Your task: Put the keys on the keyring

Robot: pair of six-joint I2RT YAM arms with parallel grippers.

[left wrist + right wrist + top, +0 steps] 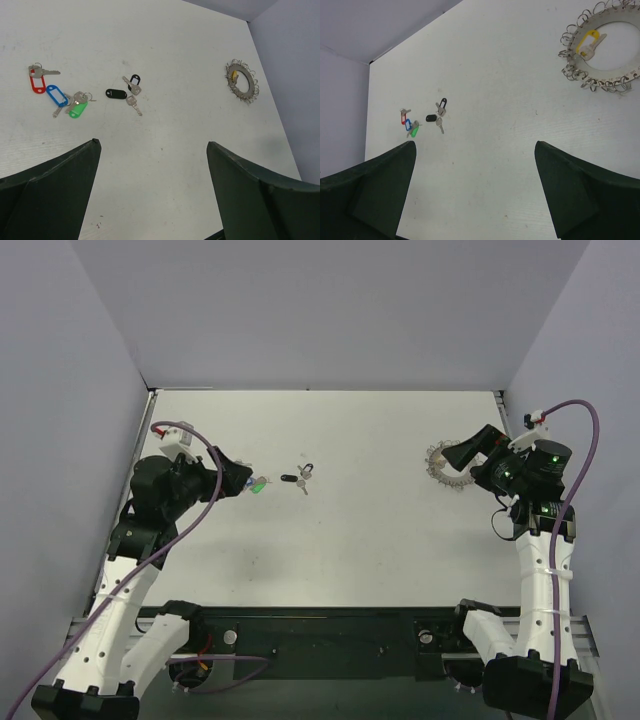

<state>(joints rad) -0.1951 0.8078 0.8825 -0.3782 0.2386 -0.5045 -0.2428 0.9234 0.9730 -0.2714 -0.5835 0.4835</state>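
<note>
Hovering above a white table, both pincers stand spread wide and hold nothing; the left gripper points over a scatter of loose keys, and the right gripper hangs near the keyring on the table's right side; just beyond the left fingers, three lie bunched together: a red-tagged key, a blue-tagged key and a green-tagged key; a little to their right lie two black-tagged keys, close together; all five rest flat on the table, well apart from the ring; the keyring, a silver loop fringed with small rings, also lies flat; one yellow-tagged key sits inside the loop and looks attached, though the join is too small to confirm. Judging by this, the task is barely begun: one key seems done, five remain, and none is grasped yet.
</note>
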